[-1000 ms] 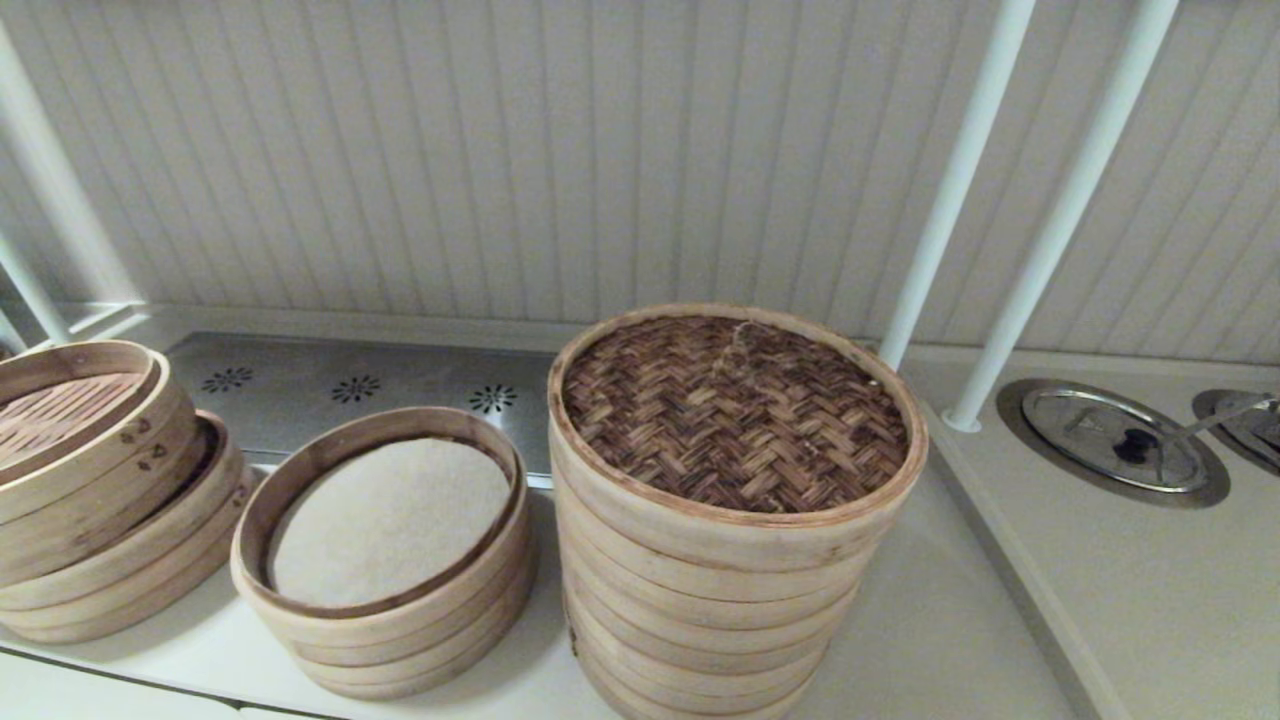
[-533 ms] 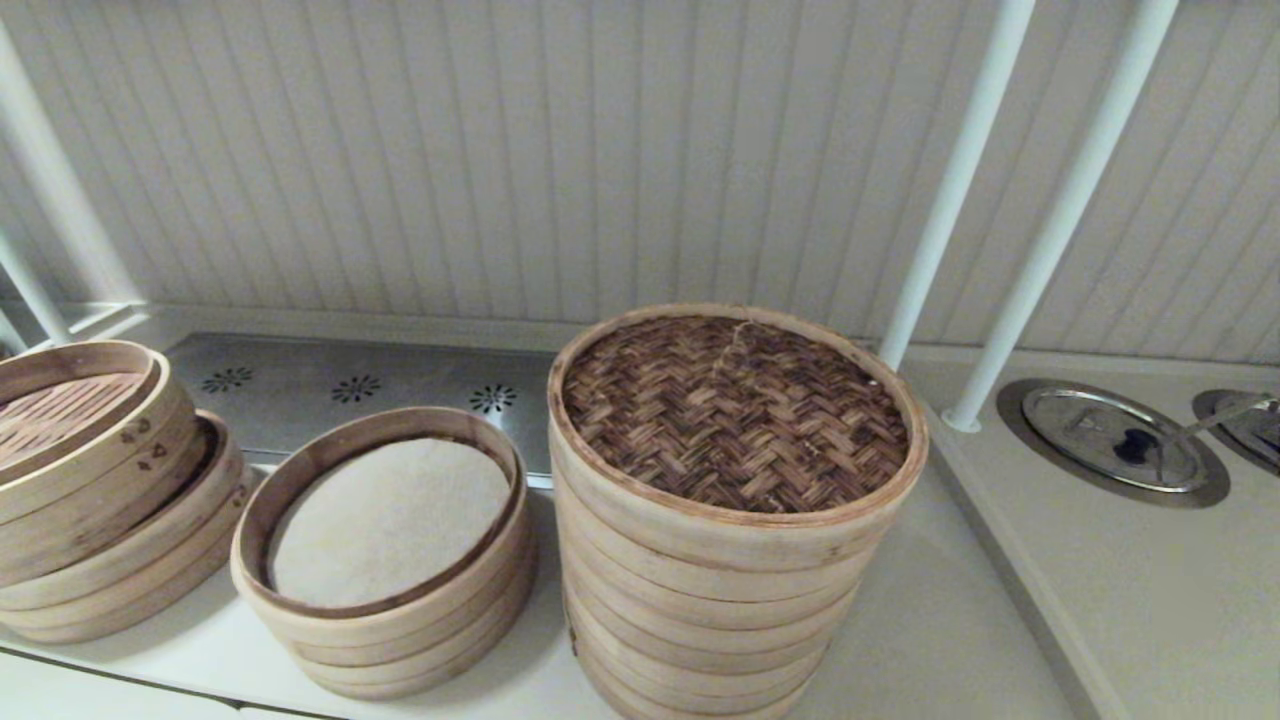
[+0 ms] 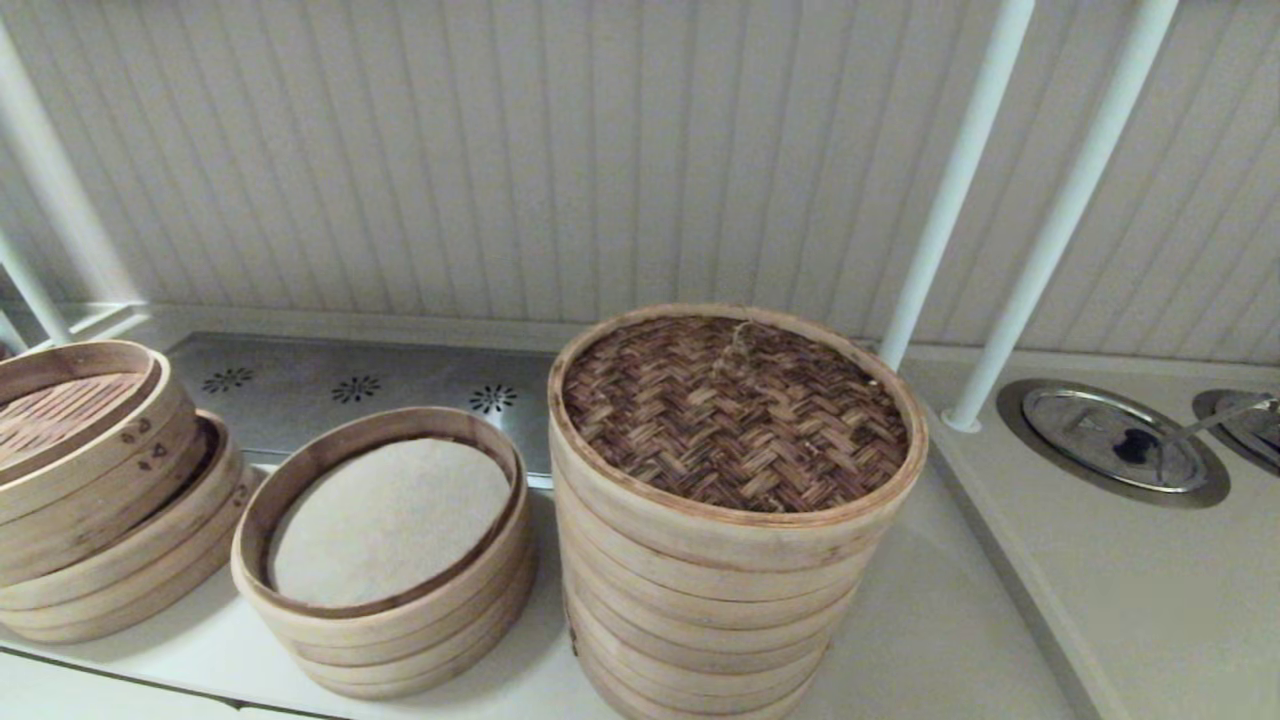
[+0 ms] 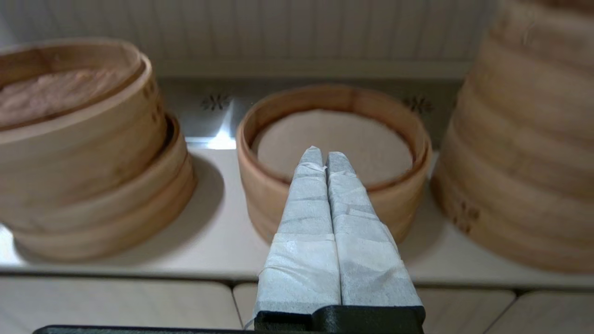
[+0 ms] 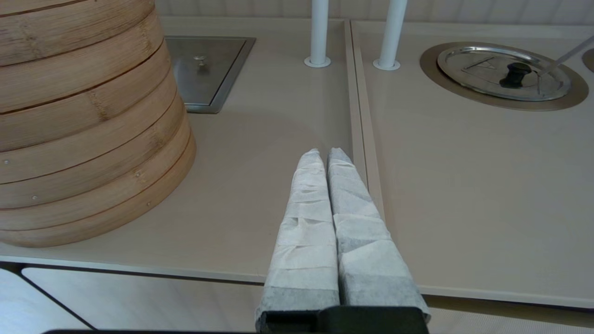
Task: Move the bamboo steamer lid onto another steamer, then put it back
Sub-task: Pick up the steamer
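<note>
The bamboo steamer lid [image 3: 735,410], with its dark herringbone weave and pale rim, lies flat on top of the tallest steamer stack [image 3: 700,620], hiding the stack's inside. Neither gripper shows in the head view. My left gripper [image 4: 325,155] is shut and empty. It hovers off the counter's front edge, facing the shorter three-ring steamer [image 4: 332,139], with the tall stack [image 4: 524,153] off to one side. My right gripper [image 5: 324,153] is also shut and empty, held low over the counter's front edge beside the tall stack [image 5: 83,130].
A tilted stack with a slatted top [image 3: 90,470] stands at the far left, and the three-ring steamer [image 3: 385,520] with a whitish liner stands between it and the tall stack. Two white poles [image 3: 945,200] rise behind on the right. A round steel lid [image 3: 1115,438] is set into the counter.
</note>
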You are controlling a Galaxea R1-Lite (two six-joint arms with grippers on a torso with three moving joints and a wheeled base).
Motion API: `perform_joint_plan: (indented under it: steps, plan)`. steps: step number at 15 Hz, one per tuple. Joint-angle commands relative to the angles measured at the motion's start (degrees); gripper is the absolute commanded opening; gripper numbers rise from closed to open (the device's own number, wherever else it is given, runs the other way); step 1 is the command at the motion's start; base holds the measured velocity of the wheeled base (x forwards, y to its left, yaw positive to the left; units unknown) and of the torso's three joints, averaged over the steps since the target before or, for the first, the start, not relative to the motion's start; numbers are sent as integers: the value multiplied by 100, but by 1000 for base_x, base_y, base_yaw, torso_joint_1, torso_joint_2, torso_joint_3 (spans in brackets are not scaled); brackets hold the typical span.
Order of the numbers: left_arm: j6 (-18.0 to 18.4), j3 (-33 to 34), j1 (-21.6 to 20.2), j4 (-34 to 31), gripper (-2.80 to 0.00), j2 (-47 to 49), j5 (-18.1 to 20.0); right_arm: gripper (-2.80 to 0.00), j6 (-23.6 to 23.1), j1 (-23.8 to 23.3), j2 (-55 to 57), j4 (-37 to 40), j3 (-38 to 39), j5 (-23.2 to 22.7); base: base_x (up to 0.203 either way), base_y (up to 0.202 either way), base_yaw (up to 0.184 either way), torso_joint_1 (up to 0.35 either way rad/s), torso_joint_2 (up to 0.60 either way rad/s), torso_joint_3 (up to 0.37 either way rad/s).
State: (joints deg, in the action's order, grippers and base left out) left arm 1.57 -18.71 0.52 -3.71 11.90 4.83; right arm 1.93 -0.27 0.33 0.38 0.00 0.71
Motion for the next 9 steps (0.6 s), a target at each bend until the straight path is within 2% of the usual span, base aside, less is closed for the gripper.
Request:
perform_joint_plan:
  steps: [1, 6, 9]
  plan:
    - [-2, -601, 0, 230, -280, 1330, 99, -280, 1, 0, 2, -3, 9, 0, 0, 0, 0, 0, 0, 0]
    - [-7, -2403, 97, 400, -280, 3153, 618, -280, 1, 0, 2, -3, 9, 0, 0, 0, 0, 0, 0, 0]
    - [-19, -3273, 778, -46, -280, 3720, 668, -280, 1, 0, 2, -3, 9, 0, 0, 0, 0, 0, 0, 0]
